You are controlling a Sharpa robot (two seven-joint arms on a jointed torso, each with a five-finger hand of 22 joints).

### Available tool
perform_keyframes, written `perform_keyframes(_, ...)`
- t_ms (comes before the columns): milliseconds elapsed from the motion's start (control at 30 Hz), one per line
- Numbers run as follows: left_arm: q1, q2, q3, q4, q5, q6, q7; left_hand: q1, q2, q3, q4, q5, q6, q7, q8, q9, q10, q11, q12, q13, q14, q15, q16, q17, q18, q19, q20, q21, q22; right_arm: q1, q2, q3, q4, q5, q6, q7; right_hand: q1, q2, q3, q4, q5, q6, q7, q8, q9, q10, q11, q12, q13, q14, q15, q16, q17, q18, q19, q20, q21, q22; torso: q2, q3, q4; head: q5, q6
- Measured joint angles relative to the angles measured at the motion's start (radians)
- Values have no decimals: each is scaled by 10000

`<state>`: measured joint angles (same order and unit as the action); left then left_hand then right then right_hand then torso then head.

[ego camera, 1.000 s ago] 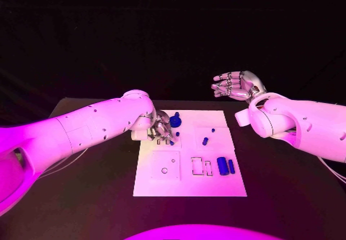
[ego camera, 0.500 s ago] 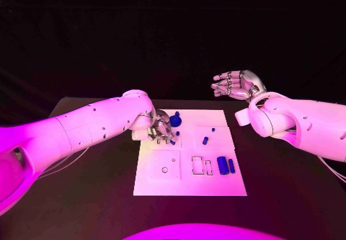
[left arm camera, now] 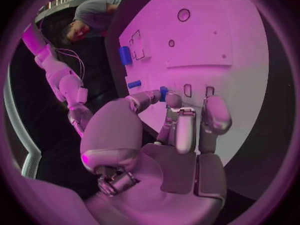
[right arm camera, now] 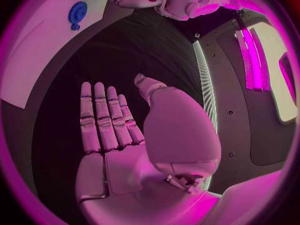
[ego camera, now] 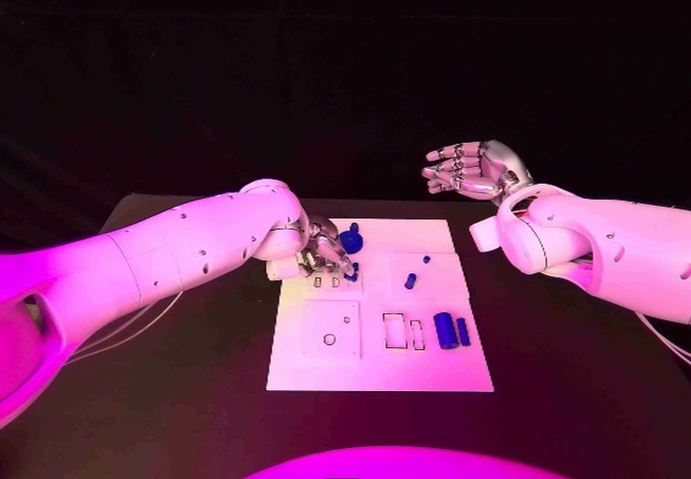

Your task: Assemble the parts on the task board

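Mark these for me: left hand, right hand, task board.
left hand (ego camera: 320, 257), head view, on the silver fingers over the board's far left part.
right hand (ego camera: 472, 168), head view, middle of the raised hand.
task board (ego camera: 377, 371), head view, bare near part.

a robot lab: black table (ego camera: 188, 399), dark backdrop, white task board (ego camera: 377, 369).

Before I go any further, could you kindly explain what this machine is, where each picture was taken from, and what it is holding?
It is a robot with two white arms, each ending in a silver robot hand. One picture looks down from its head; the other two come from cameras at its wrists. On the black table lies a white task board with small blue parts. The left robot hand works at the board's far left corner and pinches a small blue part at its fingertips. The right robot hand hangs in the air beyond the table, holding nothing.
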<state>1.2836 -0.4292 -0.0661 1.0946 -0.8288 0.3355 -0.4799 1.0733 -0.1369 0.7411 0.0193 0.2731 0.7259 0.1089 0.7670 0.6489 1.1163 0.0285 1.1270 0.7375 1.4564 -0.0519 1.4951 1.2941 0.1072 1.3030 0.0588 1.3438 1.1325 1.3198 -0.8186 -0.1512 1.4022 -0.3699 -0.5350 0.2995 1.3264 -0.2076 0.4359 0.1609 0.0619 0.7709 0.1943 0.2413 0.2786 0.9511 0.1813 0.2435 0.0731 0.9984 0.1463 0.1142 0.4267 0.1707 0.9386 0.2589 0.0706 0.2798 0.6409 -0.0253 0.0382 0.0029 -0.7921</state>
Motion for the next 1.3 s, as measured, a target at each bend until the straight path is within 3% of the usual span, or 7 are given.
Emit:
perform_keyframes(100, 0, -103, -2, 85, 107, -137, -28, -201, 33, 1, -3, 569, 16, -17, 0, 0, 140, -37, 119, 178, 2, -2, 116, 0, -1, 50, -51, 125, 175, 0, -5, 0, -2, 0, 7, 0, 0, 0, 0, 0, 0, 0, 0, 0, 0, 0, 0, 0, 0, 0, 0, 0, 0, 0, 0, 0, 0, 0, 0, 0, 0, 1, 0)
perform_keyframes(433, 3, -546, -116, 643, 136, -809, -255, -371, -134, 251, -254, 1028, 75, -75, -1, 0, 408, -128, 233, 625, 67, -73, 231, 0, -9, 425, -174, 311, 539, 0, -31, -1, -10, 0, 12, -2, 0, 0, 0, 0, 0, 2, 0, 0, 0, 0, 0, 0, -1, 0, 0, 0, -15, 0, 0, 0, 0, -9, -2, 6, 12, 41, -40)
perform_keyframes(467, 2, -593, -132, 703, 137, -879, -266, -415, -176, 251, -254, 1217, 77, -77, -1, 0, 443, -157, 234, 650, 67, -73, 231, 0, -11, 425, -174, 311, 631, 0, -34, -1, -11, 0, 12, -2, 0, 0, 0, 0, 0, 2, 0, 0, 0, 0, 0, 0, -1, 0, 0, 0, -17, 0, 0, 0, 0, -9, -4, 6, 13, 48, -43)
perform_keyframes(500, 2, -654, -155, 782, 144, -978, -278, -524, -85, 346, -349, 1261, 103, -104, -1, 0, 444, -158, 264, 712, 67, -74, 231, 0, -18, 427, -175, 343, 643, 0, -38, -1, -12, 0, 12, -2, 0, 0, 0, 0, 0, 20, 19, 0, 0, 0, 0, 0, -1, 0, 0, 0, -20, 0, 0, 0, 0, -10, -5, 6, 13, 57, -49)
perform_keyframes(533, 2, -696, -173, 838, 154, -1046, -285, -554, -55, 346, -349, 1261, 104, -104, -1, 0, 444, -158, 349, 733, 67, -74, 232, 0, -256, 427, -175, 408, 683, 0, -42, -1, -13, 0, 12, -2, 0, 0, 0, 0, 0, 35, 32, 0, 0, 0, 0, 0, -1, 0, 0, 0, -21, 0, 0, 0, 0, -10, -7, 6, 14, 67, -51)
perform_keyframes(900, -11, -1069, -304, 1171, 303, -1325, -328, -633, -137, 346, -349, 1532, 129, -128, -2, 0, 617, -199, 432, 850, 67, -76, 232, 0, -235, 425, -176, 425, 751, 0, -53, -2, -39, 0, 28, -7, 0, 0, 0, 0, 0, 52, 18, 0, 0, 0, 0, -1, -1, 0, 0, 0, -22, 0, 0, 0, 0, -11, -32, 2, 38, 110, -76)
perform_keyframes(1300, -28, -1126, -377, 1239, 267, -1128, -398, -719, -129, 346, -348, 1609, 180, -179, -2, 0, 869, -271, 503, 1076, 1, -144, 347, 0, -235, 464, -212, 426, 782, 0, -41, -5, -75, 0, 43, -9, 0, 0, 0, 0, 0, 53, 17, 0, 0, 29, 28, -74, -3, 0, 0, 0, -29, 0, 0, 0, 0, -18, -21, -4, 23, 158, -102)
